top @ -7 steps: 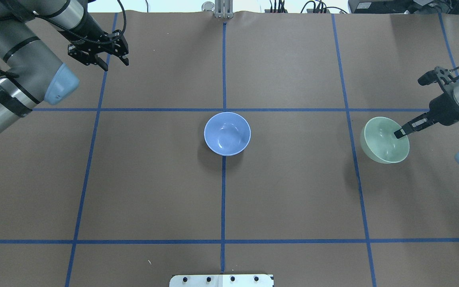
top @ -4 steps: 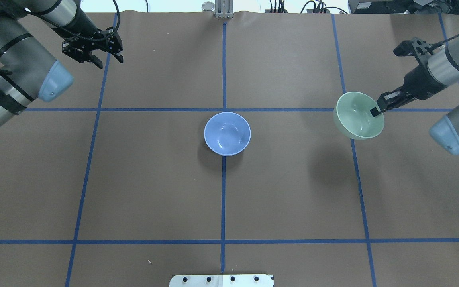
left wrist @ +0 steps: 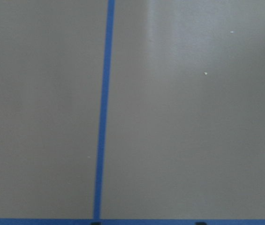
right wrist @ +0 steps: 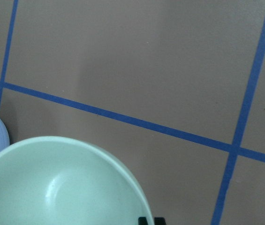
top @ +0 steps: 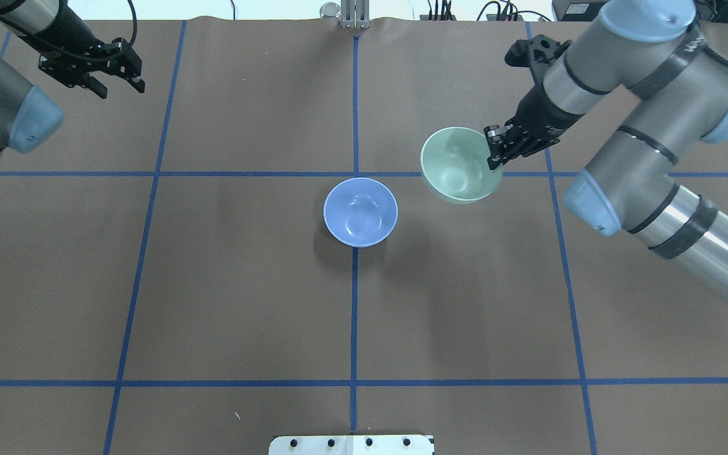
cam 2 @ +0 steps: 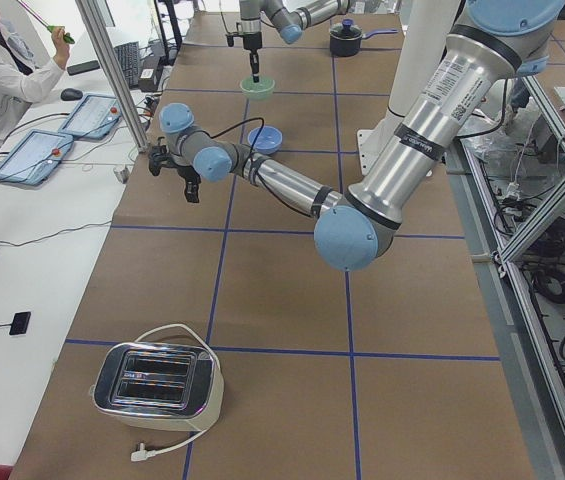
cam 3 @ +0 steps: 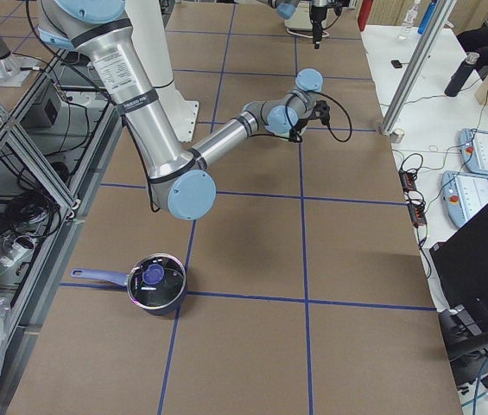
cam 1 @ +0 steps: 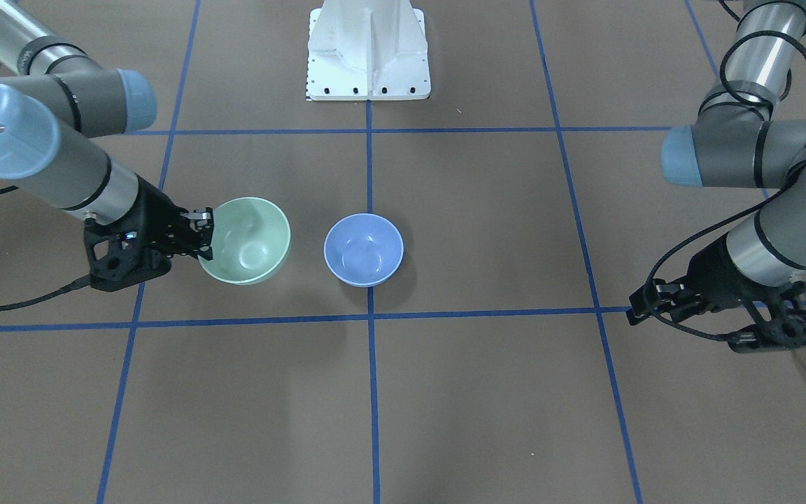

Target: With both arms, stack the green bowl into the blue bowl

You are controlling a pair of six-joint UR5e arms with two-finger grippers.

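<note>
The right tool (top: 495,146) is seen pinched on the rim of the green bowl (top: 457,165), which is held mouth-up, slightly tilted, and apparently raised off the brown tabletop (top: 244,303). The blue bowl (top: 360,212) is set upright where blue tape lines (top: 354,303) cross in the middle of the tabletop, just beside the green bowl but not touched by it, on the side toward the robot's left. The left tool (top: 117,87) is held with its fingers spread and nothing between them, well apart from both bowls, near the far left corner.
</note>
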